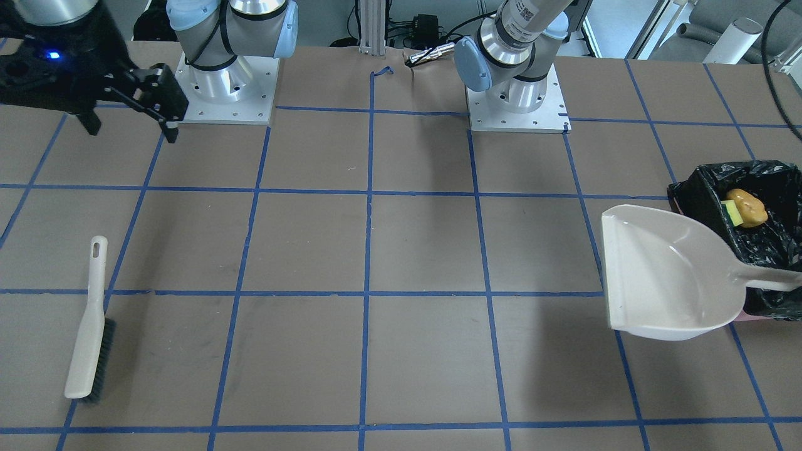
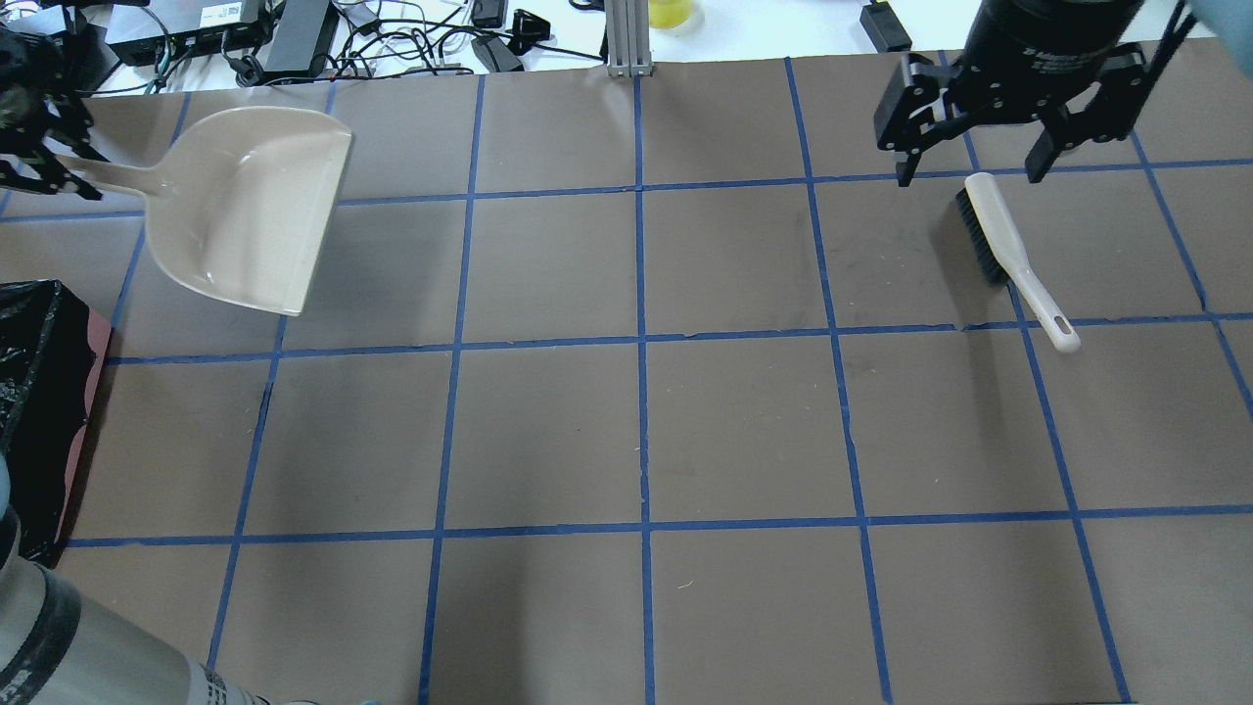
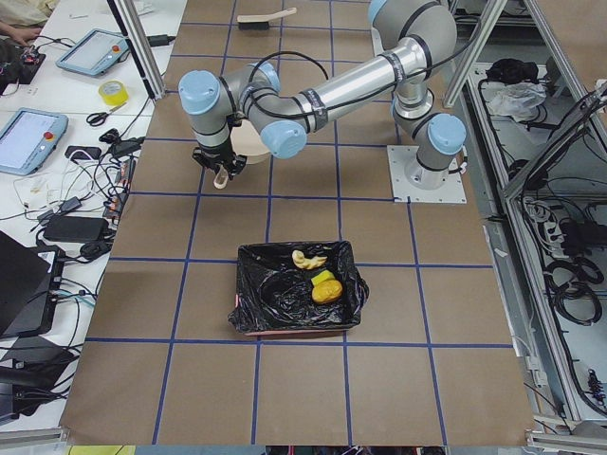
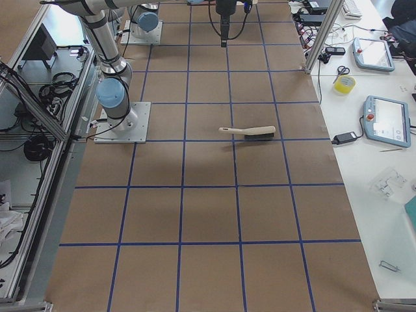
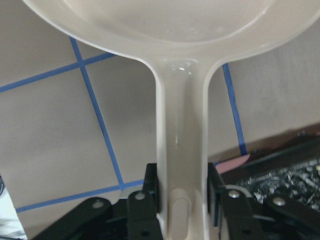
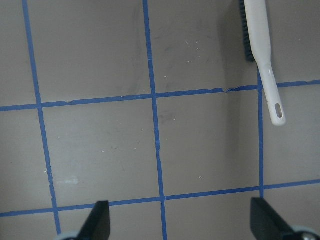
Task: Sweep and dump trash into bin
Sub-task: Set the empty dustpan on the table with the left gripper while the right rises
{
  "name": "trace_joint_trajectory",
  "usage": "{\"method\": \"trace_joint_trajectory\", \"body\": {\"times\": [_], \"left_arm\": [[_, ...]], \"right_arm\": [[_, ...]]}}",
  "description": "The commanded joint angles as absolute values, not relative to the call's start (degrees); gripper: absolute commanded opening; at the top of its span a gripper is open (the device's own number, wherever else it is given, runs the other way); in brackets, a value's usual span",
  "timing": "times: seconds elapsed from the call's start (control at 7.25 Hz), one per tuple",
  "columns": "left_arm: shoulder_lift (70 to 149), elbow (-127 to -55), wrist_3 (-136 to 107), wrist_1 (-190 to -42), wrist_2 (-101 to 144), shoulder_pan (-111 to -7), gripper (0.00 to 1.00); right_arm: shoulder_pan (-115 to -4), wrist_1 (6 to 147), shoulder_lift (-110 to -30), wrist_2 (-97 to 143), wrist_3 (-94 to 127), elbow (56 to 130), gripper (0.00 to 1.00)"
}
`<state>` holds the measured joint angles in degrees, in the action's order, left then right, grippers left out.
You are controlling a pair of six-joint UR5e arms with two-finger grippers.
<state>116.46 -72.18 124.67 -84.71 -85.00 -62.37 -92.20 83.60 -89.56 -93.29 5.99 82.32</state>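
Note:
The trash lies inside the bin (image 1: 774,173): an amber lump (image 1: 749,207) against a yellow sponge (image 1: 732,213), and in the exterior left view a tan piece (image 3: 308,259) beside the lump (image 3: 325,290). The bin (image 3: 294,328) is pink with a black bag liner. My left gripper (image 5: 182,192) is shut on the handle of an empty beige dustpan (image 1: 664,275), held beside the bin. In the overhead view the left gripper (image 2: 61,168) is at the far left edge. My right gripper (image 2: 979,162) hangs open over bare table beside the brush (image 2: 1008,250), clear of it.
The beige brush (image 1: 91,326) with dark bristles lies flat on the brown, blue-taped table, and its handle (image 6: 267,75) shows in the right wrist view. Cables and boxes (image 2: 294,34) line the far table edge. Both arm bases (image 1: 225,88) stand on the robot's side.

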Motion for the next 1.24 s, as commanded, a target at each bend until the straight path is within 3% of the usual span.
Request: {"method": "trace_joint_trajectory", "body": {"times": [0.0,0.41,1.1], "left_arm": [[121.6,-73.1,114.2,-81.4,-85.0,-67.8,0.0],[126.9,-73.4,110.8,-75.1,-85.3,-73.4,0.0],[128.1,-75.5,111.3,-70.7,-86.5,-76.9,0.01]], "right_arm": [[-93.7,87.2,-88.9,-92.9,5.5,83.9,0.99],[-93.5,95.7,-89.7,-91.2,0.8,88.7,1.0],[-93.6,90.8,-91.0,-92.4,-0.1,88.7,1.0]]}}
